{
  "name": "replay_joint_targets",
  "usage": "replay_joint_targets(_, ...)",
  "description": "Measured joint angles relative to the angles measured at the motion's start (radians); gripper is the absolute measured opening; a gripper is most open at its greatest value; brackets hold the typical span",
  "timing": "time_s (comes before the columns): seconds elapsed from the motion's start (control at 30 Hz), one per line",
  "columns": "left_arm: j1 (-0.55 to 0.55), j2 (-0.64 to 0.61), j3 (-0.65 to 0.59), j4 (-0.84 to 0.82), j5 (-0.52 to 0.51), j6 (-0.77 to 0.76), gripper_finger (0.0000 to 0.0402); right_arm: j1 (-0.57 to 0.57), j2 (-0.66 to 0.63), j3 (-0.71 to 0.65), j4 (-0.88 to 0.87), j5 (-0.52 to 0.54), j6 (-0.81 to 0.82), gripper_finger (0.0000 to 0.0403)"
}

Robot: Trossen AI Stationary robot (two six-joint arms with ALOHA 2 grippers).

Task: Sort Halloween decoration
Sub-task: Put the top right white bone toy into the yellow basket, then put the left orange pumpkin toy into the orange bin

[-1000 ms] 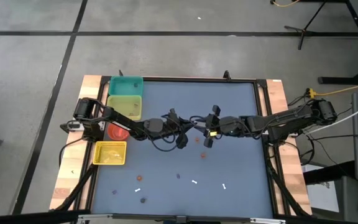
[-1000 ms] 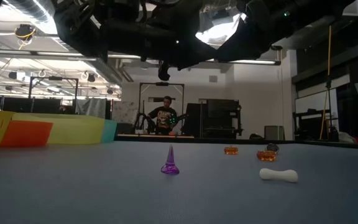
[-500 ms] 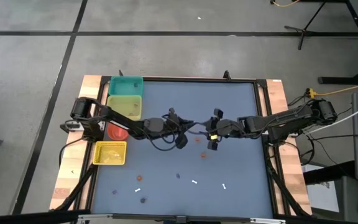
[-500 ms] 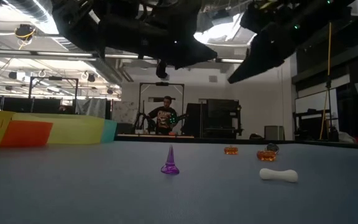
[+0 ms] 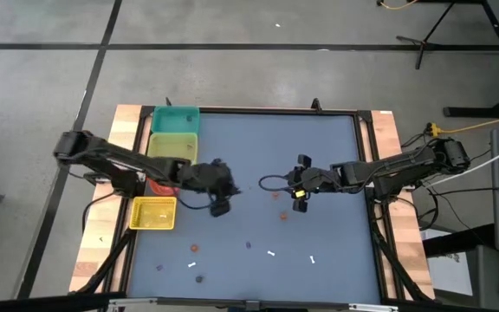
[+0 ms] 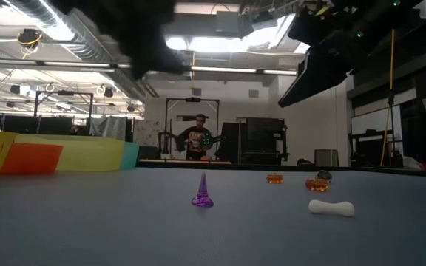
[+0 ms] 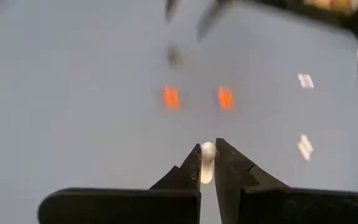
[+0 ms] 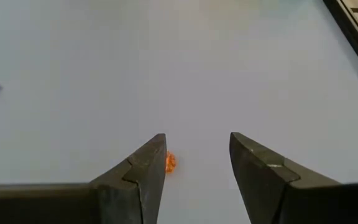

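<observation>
Left claw (image 7: 207, 163) pinches a white stick (image 7: 207, 160), long axis along its fingers; right claw (image 8: 194, 163) gapes.

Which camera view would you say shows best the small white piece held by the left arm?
The left wrist view: the white piece sits pinched between the left gripper fingers, close up. In the high view the gripper hides it; the low and right wrist views do not show it.

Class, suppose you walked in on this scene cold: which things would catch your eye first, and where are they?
Two dark arms reach in over the blue table: the left gripper is pinched shut on a small white trinket, and the right gripper hangs open by an orange trinket. Bright teal, green, red and yellow bins line the table's left edge.
</observation>
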Motion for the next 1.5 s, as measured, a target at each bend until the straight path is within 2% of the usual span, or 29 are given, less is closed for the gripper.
replay_joint_targets(0.23, -0.109, -0.15, 0.0, -0.543, 0.132, -0.389, 0.0008, 0.0, 0.0, 0.0, -0.003, 0.0, 0.0, 0.0177)
replay_joint_targets(0.47, -0.246, -0.165, 0.0, -0.911, 0.185, -0.678, 0.0008, 0.0, 0.0, 0.0, -0.003, 0.0, 0.0, 0.0177)
replay_joint_targets(0.6, -0.302, -0.165, 0.0, -1.04, 0.212, -0.795, 0.0008, 0.0, 0.0, 0.0, -0.003, 0.0, 0.0, 0.0177)
replay_joint_targets(0.83, -0.35, -0.165, 0.0, -1.117, 0.219, -0.878, 0.002, 0.0, 0.0, 0.0, -0.003, 0.0, 0.0, 0.0177)
replay_joint_targets(1.5, -0.355, -0.165, 0.0, -1.12, 0.173, -0.887, 0.0155, 0.0, 0.0, 0.0, -0.003, 0.0, -0.001, 0.0177)
